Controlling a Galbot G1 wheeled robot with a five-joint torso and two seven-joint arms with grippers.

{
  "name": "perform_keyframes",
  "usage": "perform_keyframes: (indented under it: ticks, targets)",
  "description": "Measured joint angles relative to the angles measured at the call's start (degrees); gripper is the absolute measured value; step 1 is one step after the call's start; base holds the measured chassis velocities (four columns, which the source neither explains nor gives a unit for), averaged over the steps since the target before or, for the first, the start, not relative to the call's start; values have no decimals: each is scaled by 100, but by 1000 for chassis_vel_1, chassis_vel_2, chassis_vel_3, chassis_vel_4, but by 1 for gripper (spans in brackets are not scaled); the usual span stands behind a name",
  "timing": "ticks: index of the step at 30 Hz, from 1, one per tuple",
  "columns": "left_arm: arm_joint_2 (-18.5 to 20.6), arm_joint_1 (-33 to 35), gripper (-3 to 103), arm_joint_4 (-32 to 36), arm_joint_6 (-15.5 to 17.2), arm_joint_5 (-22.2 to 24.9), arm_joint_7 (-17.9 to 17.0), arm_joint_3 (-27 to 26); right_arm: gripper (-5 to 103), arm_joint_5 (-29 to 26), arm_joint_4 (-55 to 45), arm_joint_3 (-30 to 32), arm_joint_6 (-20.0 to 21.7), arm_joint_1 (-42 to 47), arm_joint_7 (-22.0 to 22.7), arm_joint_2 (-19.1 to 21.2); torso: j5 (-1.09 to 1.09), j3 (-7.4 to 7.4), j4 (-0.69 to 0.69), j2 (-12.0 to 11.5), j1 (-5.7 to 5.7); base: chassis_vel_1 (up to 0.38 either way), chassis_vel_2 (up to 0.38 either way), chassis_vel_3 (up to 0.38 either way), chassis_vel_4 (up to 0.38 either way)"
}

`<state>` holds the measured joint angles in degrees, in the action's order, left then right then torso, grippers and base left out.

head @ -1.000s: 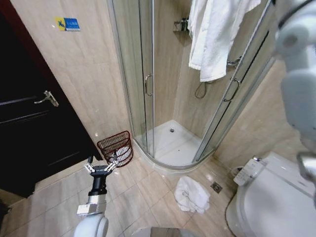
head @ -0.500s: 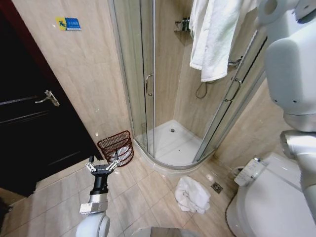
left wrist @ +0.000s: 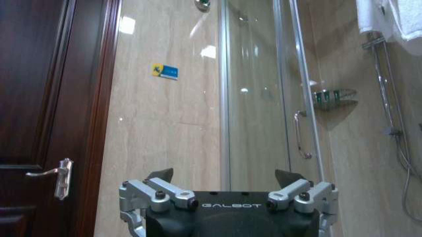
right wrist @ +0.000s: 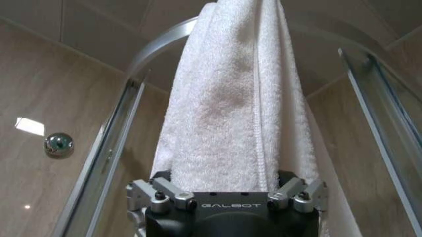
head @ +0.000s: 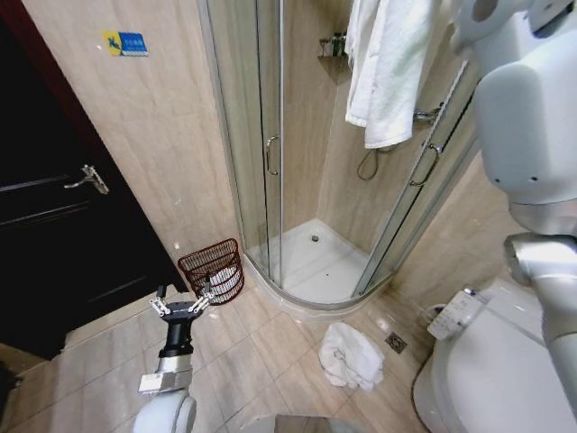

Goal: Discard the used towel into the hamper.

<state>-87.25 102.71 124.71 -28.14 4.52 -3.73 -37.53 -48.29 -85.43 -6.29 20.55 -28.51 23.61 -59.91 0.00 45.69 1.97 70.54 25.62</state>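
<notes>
Our right gripper (right wrist: 228, 190) is raised high at the hanging towel (right wrist: 231, 103), with the fingertips open on either side, so it does not grip yet. The hamper (head: 213, 270) stands against the wall beside the shower door (head: 261, 135), something white inside. Our left gripper (head: 180, 304) hovers spread and empty just before it.

**Tiled bathroom with corner shower**

Beige tile walls (head: 162, 135) and a beige tile floor (head: 270, 347) surround a curved glass shower enclosure (head: 270, 153). A dark wooden door (head: 54, 225) with a metal lever stands beside it; a white toilet (head: 496, 370) sits opposite.
</notes>
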Motion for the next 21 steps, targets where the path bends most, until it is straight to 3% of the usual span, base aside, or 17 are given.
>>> perform_keyframes:
  ticks: [2, 4, 6, 7, 11, 13, 15, 18, 19, 21]
  targets:
    - [18, 13, 100, 0, -28, 14, -2, -9, 87, 62, 30, -29, -59, 10, -9, -31, 0, 0, 0, 0, 0, 0, 0, 0, 0]
    - [35, 16, 100, 0, -36, 26, -5, -17, 87, 74, 37, -31, -69, 17, -3, -56, 0, 0, 0, 0, 0, 0, 0, 0, 0]
    - [65, 21, 100, 9, -40, 47, -9, -30, 70, 87, 54, -32, -76, 18, 1, -79, 0, 0, 1, 0, 0, 0, 0, 0, 0]
    - [65, 21, 100, 9, -40, 47, -9, -30, 70, 87, 54, -32, -76, 18, 1, -79, 0, 0, 1, 0, 0, 0, 0, 0, 0]
    - [96, 42, 100, -23, -79, 59, -16, -48, 48, 94, 72, -48, -77, 17, 8, -80, 0, 0, 0, 0, 0, 0, 0, 0, 0]
    - [95, 44, 100, -30, -84, 56, -16, -46, 48, 94, 78, -50, -77, 17, 8, -76, 0, 0, 0, 0, 0, 0, 0, 0, 0]
    - [78, 73, 100, -63, -118, 30, -16, -24, 37, 94, 117, -54, -78, 19, 1, -39, 0, 0, 0, 0, 0, 0, 0, 0, 0]
    - [80, 79, 100, -74, -123, 22, -16, -19, 32, 91, 116, -63, -79, 25, -10, -19, 0, 0, 0, 0, 0, 0, 0, 0, 0]
    - [86, 72, 100, -93, -124, 11, -17, -23, 21, 86, 111, -68, -78, 34, -15, -12, 1, 0, 0, 0, 0, 0, 0, 0, 0]
    - [87, 69, 100, -98, -124, 7, -17, -23, 21, 84, 108, -70, -78, 38, -17, -12, 0, 0, 0, 0, 0, 0, 0, 0, 0]
